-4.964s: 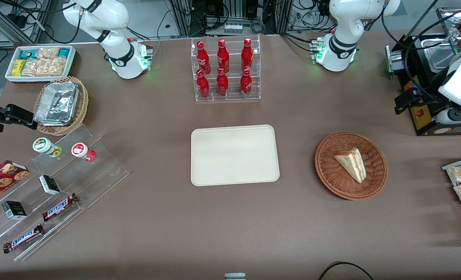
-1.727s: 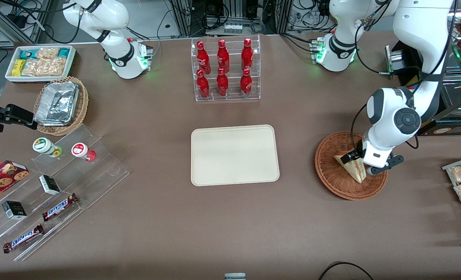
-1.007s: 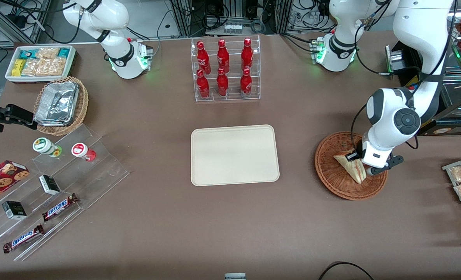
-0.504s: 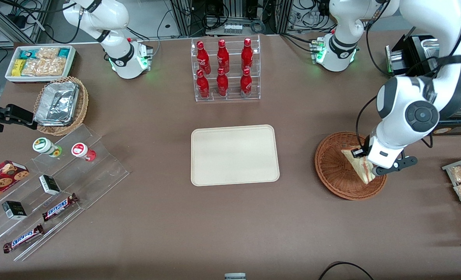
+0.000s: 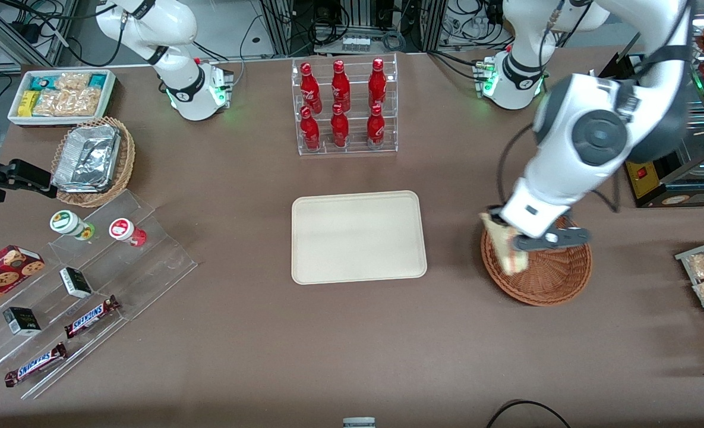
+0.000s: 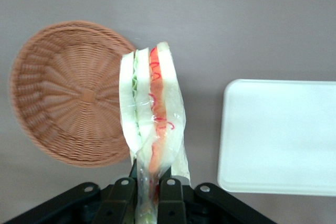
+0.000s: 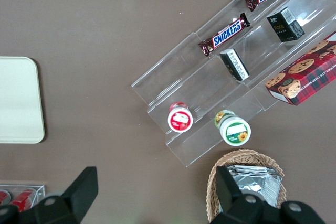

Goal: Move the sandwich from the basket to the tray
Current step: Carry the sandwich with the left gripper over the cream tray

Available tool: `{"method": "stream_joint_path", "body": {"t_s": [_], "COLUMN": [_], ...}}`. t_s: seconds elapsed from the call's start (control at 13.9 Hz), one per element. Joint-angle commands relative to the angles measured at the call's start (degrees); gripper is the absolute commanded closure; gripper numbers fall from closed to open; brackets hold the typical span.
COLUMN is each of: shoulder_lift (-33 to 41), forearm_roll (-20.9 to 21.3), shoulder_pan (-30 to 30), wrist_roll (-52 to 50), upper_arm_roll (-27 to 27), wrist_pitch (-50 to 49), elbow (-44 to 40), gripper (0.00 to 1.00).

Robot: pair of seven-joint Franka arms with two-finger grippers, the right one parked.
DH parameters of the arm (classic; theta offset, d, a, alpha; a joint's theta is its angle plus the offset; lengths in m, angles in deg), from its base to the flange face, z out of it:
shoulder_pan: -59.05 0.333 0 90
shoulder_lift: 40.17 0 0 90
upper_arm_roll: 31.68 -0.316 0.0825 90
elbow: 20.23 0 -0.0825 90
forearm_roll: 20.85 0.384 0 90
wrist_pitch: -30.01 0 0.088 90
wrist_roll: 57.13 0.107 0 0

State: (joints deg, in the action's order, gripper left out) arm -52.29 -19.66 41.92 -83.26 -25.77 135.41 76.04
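Above the table [image 5: 256, 333], the gripper [image 6: 148, 190] clamps the sandwich [image 6: 149, 124].

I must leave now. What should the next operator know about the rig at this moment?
Pincer: shut on the sandwich, holding it in the air above the basket's rim nearest the tray.
Basket: nothing in it now.
Tray: nothing on it, toward the parked arm's end from the basket.
Done: sandwich gripped and lifted out.
Left: carry it over the tray, lower it, open the pincer, draw back.
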Motion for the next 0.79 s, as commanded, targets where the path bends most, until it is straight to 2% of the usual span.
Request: {"method": "stream_joint_path", "body": {"t_s": [0.0,0.43,0.72], "shoulder_lift": [-4.5,-16.7,-22.2], "forearm_roll": [-1.0,-1.1,-1.0], "shoulder_pan": [-6.1,-17.0,-22.3], "wrist_roll": [-3.2,-13.2,-16.5], "upper_arm_roll": [-0.6,-0.7,-0.7], "wrist_pitch": [-1.4,-1.1,3.7], "elbow": [-5.6,-16.4,-17.5], "gripper": [1.00,1.00,1.00]}}
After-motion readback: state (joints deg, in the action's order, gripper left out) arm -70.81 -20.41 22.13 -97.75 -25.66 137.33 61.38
